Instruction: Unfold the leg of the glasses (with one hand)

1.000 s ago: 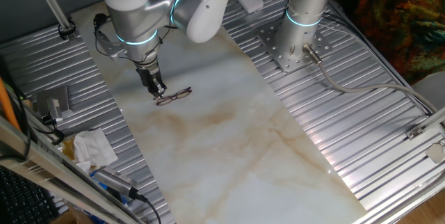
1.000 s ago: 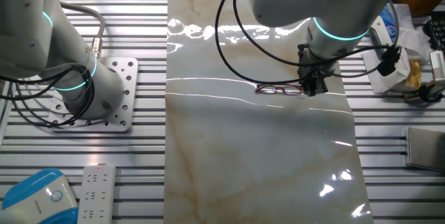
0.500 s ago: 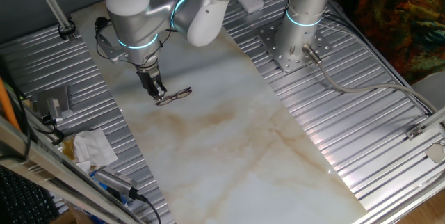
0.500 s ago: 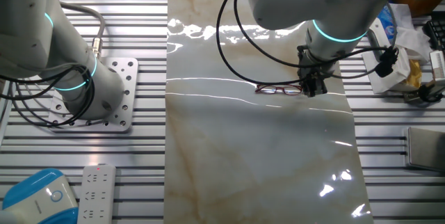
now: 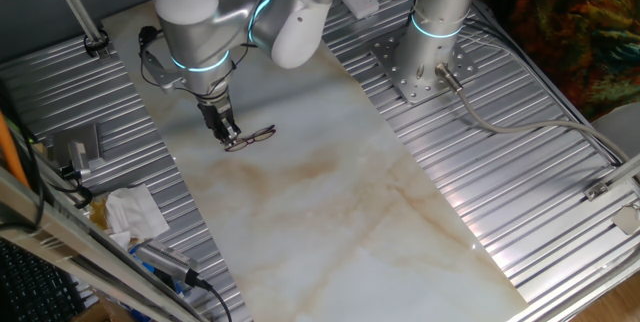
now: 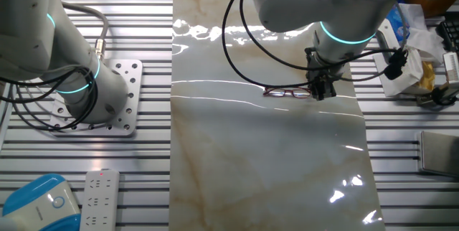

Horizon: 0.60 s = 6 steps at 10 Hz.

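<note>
Marble-patterned slab [image 5: 330,182] laid over ribbed metal decking [image 5: 500,162]; clutter along the left edge: crumpled white tissue [image 5: 133,212], cables. The hand [image 5: 228,134] points straight down at the near-left end of the glasses [image 5: 250,138], which lie flat on the slab towards its far-left part. In the other fixed view the hand [image 6: 322,92] sits at the right end of the glasses [image 6: 289,92], tips on or just at the frame's hinge end. Fingers look close together, but whether they pinch the leg or only press beside it, cannot tell; too small. Judgement: step in hand is catching the folded leg near its hinge. Best done low and slow, swinging the leg outward in an arc about the hinge, not dragging, since the light frame would likely slide on the glossy stone.
</note>
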Each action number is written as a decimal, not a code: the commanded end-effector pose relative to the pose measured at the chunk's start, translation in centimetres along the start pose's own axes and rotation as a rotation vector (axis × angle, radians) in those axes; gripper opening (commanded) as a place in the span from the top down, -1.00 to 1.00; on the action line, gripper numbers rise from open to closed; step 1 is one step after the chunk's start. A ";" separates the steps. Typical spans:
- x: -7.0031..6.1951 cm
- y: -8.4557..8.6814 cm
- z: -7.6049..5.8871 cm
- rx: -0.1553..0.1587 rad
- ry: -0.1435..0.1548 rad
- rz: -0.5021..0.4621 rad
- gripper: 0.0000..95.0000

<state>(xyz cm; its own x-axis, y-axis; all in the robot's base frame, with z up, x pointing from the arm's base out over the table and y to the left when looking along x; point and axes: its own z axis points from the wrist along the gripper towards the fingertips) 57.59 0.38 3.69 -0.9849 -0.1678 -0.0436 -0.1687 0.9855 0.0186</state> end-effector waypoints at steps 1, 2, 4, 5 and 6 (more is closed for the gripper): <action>0.0 0.0 0.0 -0.003 -0.008 0.018 0.60; -0.1 -0.1 0.0 -0.053 -0.010 0.068 0.60; -0.1 -0.1 0.0 -0.064 -0.006 0.098 0.60; -0.1 -0.1 0.0 -0.065 -0.004 0.118 0.60; -0.1 -0.1 0.0 -0.068 0.002 0.136 0.60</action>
<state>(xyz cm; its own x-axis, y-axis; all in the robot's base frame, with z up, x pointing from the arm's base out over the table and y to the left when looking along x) 57.70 0.30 3.91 -0.9981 -0.0499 -0.0364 -0.0529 0.9946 0.0889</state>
